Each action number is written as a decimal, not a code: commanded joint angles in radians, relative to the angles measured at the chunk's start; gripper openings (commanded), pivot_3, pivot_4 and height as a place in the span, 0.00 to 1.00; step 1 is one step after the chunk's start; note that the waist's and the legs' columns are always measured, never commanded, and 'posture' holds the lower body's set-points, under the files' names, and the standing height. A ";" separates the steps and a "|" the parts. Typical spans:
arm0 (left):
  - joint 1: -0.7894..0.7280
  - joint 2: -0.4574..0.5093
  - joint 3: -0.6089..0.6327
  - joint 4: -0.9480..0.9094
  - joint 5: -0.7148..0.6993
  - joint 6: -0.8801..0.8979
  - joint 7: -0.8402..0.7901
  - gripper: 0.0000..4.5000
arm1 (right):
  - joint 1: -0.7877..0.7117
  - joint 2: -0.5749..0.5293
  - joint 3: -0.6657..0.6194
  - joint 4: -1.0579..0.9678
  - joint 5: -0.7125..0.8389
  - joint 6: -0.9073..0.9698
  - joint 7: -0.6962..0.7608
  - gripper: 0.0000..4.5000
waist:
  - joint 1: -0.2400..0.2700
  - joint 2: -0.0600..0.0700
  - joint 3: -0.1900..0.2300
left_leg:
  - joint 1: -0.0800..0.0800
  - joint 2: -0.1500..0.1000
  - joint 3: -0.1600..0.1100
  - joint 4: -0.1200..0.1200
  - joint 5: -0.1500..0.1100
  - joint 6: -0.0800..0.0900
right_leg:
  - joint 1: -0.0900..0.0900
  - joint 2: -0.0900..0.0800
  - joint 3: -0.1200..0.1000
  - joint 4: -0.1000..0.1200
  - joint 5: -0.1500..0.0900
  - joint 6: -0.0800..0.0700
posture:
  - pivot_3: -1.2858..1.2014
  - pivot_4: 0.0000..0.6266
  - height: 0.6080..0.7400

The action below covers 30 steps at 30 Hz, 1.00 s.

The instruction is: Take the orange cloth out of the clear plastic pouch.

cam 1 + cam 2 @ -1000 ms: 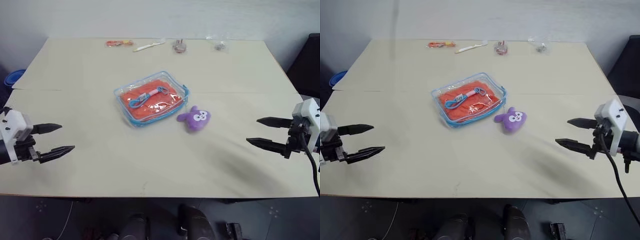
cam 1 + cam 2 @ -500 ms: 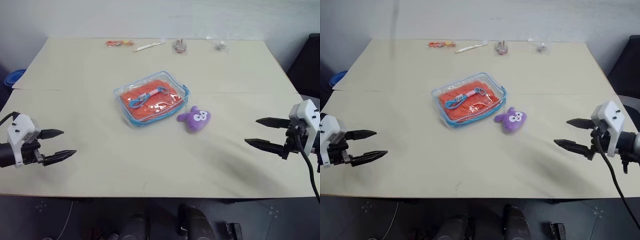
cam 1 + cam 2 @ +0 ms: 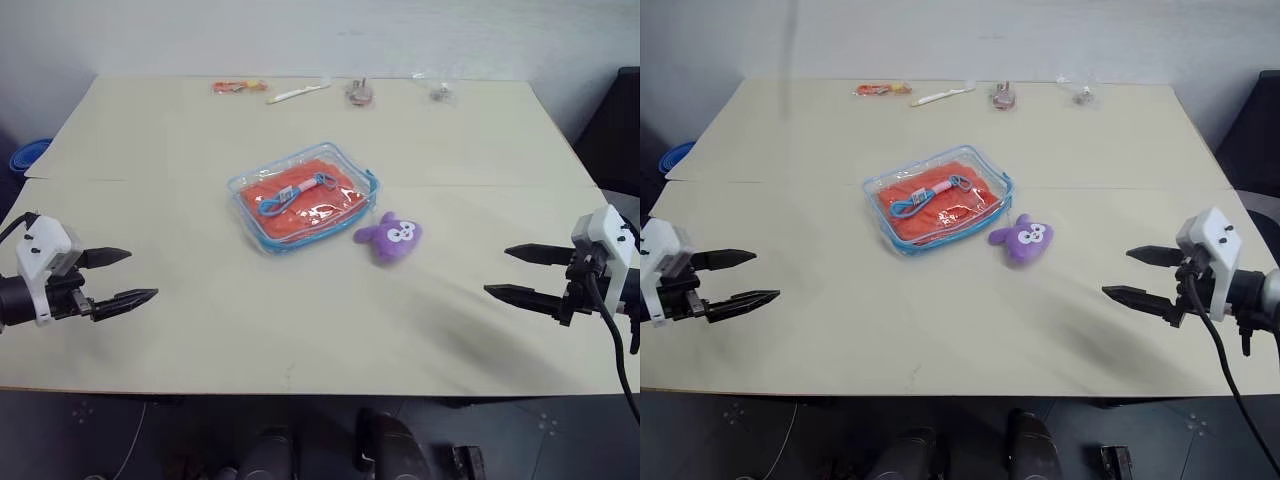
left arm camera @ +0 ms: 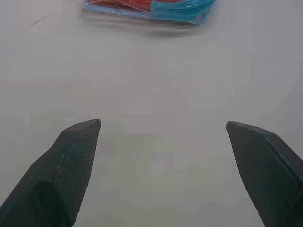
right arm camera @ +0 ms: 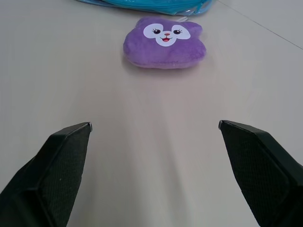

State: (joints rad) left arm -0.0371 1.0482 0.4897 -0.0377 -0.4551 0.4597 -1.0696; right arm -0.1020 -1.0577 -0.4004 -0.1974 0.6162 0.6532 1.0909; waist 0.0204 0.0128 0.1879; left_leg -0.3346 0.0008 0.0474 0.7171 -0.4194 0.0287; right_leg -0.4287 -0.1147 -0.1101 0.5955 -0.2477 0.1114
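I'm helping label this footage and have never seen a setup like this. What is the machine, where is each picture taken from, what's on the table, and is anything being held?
It is a two-armed humanoid robot. The two wide pictures come from a stereo camera in its head, looking down over a beige table. The two close-ups come from cameras on its wrists, looking along each gripper's black fingers.

The left gripper and the right gripper hover at the table's sides, both open and holding nothing.

In the middle lies the clear plastic pouch with blue trim, the orange cloth still inside it, and a blue cord on it. Beside the pouch sits a purple plush toy, which also shows in the right wrist view. Along the far edge lie a few small items, too small to name.
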 commanded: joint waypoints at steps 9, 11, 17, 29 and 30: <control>-0.205 -0.184 -0.095 -0.162 -0.094 0.190 0.254 1.00 | -0.030 0.133 0.006 -0.202 0.072 0.038 -0.165 0.99 | 0.007 0.000 0.000 | 0.000 0.000 -0.002 0.003 0.000 0.000 | 0.001 0.000 0.000 0.002 0.000 0.000 | 0.52 0.24 1.00; -0.277 -0.250 -0.183 -0.186 -0.060 0.219 0.321 1.00 | -0.036 0.191 0.041 -0.279 0.091 0.065 -0.234 0.99 | 0.007 -0.001 0.000 | -0.001 -0.002 -0.003 0.004 0.000 0.000 | 0.001 -0.001 0.000 0.004 0.001 0.001 | 0.52 0.24 1.00; -0.566 -0.421 -0.385 -0.010 0.023 0.210 0.391 1.00 | -0.125 0.399 0.180 -0.475 0.145 0.156 -0.506 0.99 | 0.004 -0.002 -0.001 | -0.001 -0.006 -0.003 0.005 0.001 -0.001 | 0.000 0.000 0.000 0.005 0.001 0.001 | 0.52 0.24 1.00; -0.984 -0.596 -0.604 0.657 0.327 -0.123 0.391 1.00 | -0.216 0.450 0.261 -0.565 0.169 0.209 -0.663 0.99 | 0.004 -0.002 -0.001 | -0.002 -0.007 0.006 0.003 0.001 -0.001 | 0.000 0.002 -0.002 0.002 0.001 0.001 | 0.52 0.24 1.00; -1.008 -0.610 -0.610 0.714 0.347 -0.144 0.402 1.00 | -0.219 0.448 0.264 -0.566 0.168 0.207 -0.666 0.99 | 0.004 -0.002 -0.001 | -0.002 -0.007 0.006 0.003 0.001 -0.001 | 0.000 0.002 -0.002 0.001 0.001 0.001 | 0.52 0.24 1.00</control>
State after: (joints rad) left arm -1.0115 0.4452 -0.1133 0.6289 -0.1393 0.3625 -0.6786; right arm -0.3070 -0.6091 -0.1259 -0.7247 0.7743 0.8723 0.4332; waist 0.0241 0.0110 0.1870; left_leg -0.3367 -0.0058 0.0535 0.7201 -0.4187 0.0278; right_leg -0.4285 -0.1125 -0.1121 0.5966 -0.2469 0.1126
